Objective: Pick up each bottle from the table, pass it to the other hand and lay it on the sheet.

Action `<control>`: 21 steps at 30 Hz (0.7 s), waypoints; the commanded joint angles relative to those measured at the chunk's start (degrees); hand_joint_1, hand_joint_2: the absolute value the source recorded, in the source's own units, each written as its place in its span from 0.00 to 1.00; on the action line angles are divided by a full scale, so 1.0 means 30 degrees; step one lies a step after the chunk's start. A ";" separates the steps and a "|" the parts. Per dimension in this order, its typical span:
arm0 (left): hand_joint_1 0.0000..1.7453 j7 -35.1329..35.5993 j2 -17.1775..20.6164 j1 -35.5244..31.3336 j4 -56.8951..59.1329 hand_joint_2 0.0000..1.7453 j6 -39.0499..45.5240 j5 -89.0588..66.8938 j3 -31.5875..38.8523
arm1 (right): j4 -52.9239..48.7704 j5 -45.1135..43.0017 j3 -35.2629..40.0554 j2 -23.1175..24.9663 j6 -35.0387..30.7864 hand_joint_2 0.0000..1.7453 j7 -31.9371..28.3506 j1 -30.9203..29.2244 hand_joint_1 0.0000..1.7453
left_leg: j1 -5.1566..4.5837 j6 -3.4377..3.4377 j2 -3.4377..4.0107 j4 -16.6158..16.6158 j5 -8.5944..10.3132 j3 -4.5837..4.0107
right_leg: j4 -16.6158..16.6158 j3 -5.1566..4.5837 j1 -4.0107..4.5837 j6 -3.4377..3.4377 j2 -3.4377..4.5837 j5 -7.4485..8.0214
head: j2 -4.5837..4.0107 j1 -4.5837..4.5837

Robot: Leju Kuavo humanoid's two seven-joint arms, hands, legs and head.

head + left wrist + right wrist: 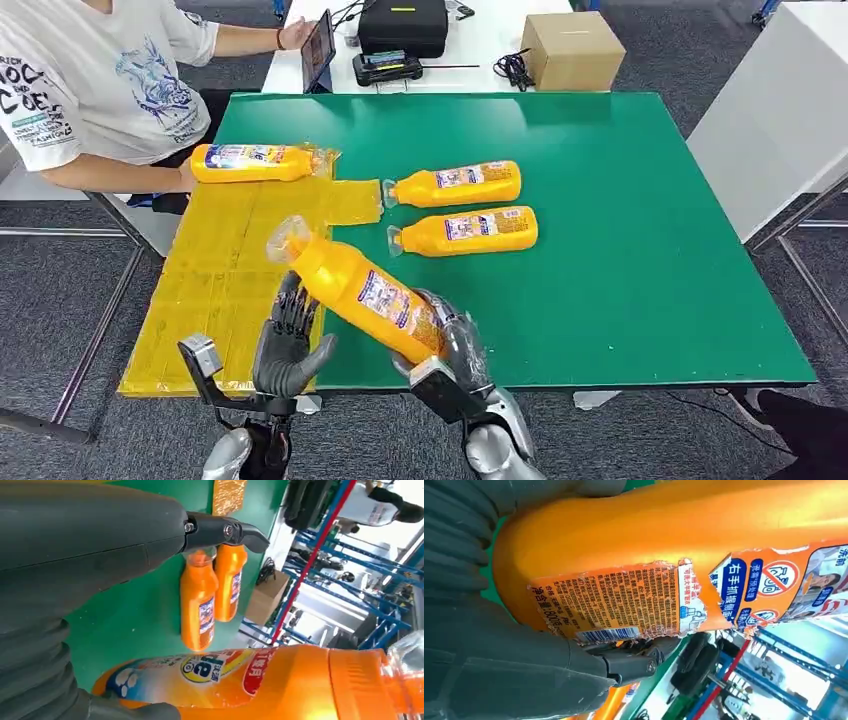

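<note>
Right hand (452,345) clasped around base of orange bottle (355,287), held tilted above tabletop (640,250) edge. Left hand (287,340) spread, holding nothing, just beside bottle's neck end, over yellow sheet (215,270).

The bottles (365,292) are showing orange with blue, white and red labels and clear caps. The sheet (215,285) is showing yellow, the worktop (640,250) green. The hands (285,345) are showing dark grey.
</note>
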 commanded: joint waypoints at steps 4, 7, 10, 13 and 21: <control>0.00 0.0489 0.0775 -0.0678 0.1894 1.00 -0.0685 0.0451 -0.0644 | 0.3403 0.0124 0.1686 0.0220 -0.0013 1.00 -0.0109 -0.1501 1.00 | 0.0041 -0.0042 0.0050 -0.0011 -0.0030 0.0103 | -0.0027 0.0096 0.0045 -0.0054 0.0037 -0.0010 | 0.0000 0.0000; 0.00 0.0537 0.0771 -0.0719 0.2092 1.00 -0.0826 0.0564 -0.0640 | 0.3737 0.0362 0.2270 0.0246 0.0147 1.00 0.0040 -0.1706 1.00 | 0.0015 -0.0021 0.0035 -0.0021 -0.0008 0.0057 | -0.0022 0.0045 0.0017 -0.0026 0.0025 0.0002 | 0.0000 0.0000; 0.00 0.0587 0.0760 -0.0728 0.2087 1.00 -0.1137 0.0913 -0.0581 | 0.4600 0.0684 0.2891 0.0243 0.0264 1.00 0.0176 -0.1898 1.00 | 0.0032 -0.0035 0.0044 -0.0017 -0.0030 0.0109 | -0.0028 0.0101 0.0035 -0.0044 0.0031 -0.0015 | 0.0000 0.0000; 0.00 0.0533 0.0684 -0.0706 0.1911 1.00 -0.1159 0.1160 -0.0428 | 0.5688 0.0714 0.3537 0.0338 0.0751 1.00 0.0027 -0.1920 1.00 | 0.0011 -0.0019 0.0023 -0.0024 -0.0004 0.0057 | -0.0023 0.0050 0.0011 -0.0023 0.0015 -0.0001 | 0.0000 0.0000; 0.00 0.0288 0.0438 -0.0644 0.1654 1.00 -0.1250 0.1794 -0.0099 | 0.6761 0.0666 0.4562 0.0549 0.1657 1.00 -0.0129 -0.1718 1.00 | 0.0028 -0.0029 0.0022 -0.0018 -0.0016 0.0072 | -0.0024 0.0066 0.0029 -0.0035 0.0012 -0.0010 | 0.0000 -0.0014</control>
